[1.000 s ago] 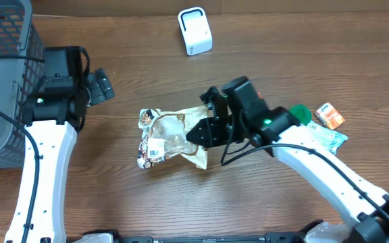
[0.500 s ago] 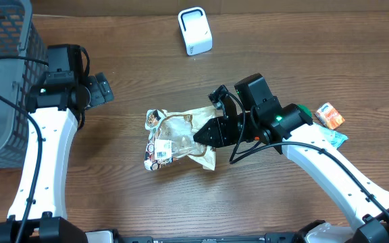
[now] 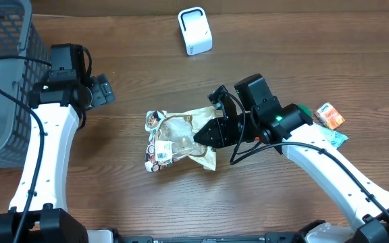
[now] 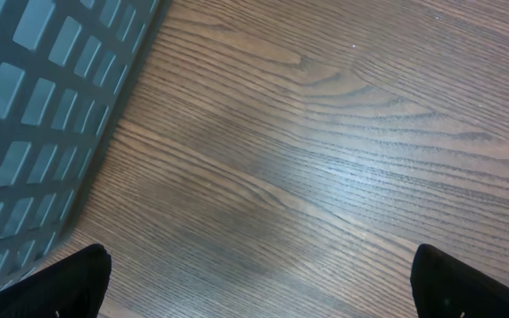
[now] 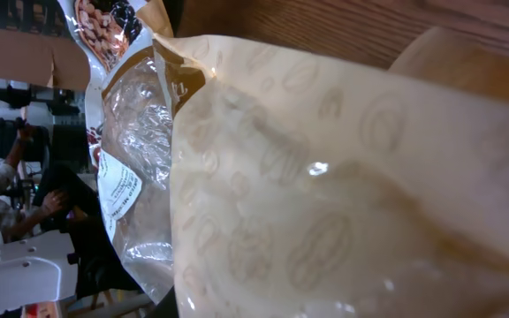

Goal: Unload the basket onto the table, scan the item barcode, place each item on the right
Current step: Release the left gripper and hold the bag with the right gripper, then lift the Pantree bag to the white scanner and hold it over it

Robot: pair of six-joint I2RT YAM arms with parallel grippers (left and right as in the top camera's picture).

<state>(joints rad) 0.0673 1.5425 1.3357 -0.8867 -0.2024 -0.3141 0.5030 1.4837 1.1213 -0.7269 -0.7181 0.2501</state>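
Right pincer point(image 3: 204, 137) pinching snack bag point(image 3: 171, 137); left pincer point(image 3: 103, 89) spread beside basket point(image 3: 5, 40); white scanner point(image 3: 194, 30) well apart.

left tool point(image 4: 259, 290): fingertips point(image 4: 71, 284) spread wide | over: bare wooden table point(image 4: 325, 150) | left edge: grey lattice basket point(image 4: 34, 106)

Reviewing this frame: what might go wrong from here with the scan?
1. The right gripper pinches the snack bag only at one edge; the floppy bag may sag or slip.
2. Its white label sits at the end far from the grip, facing up, and the white scanner stands apart across the table; the label may not turn toward it.
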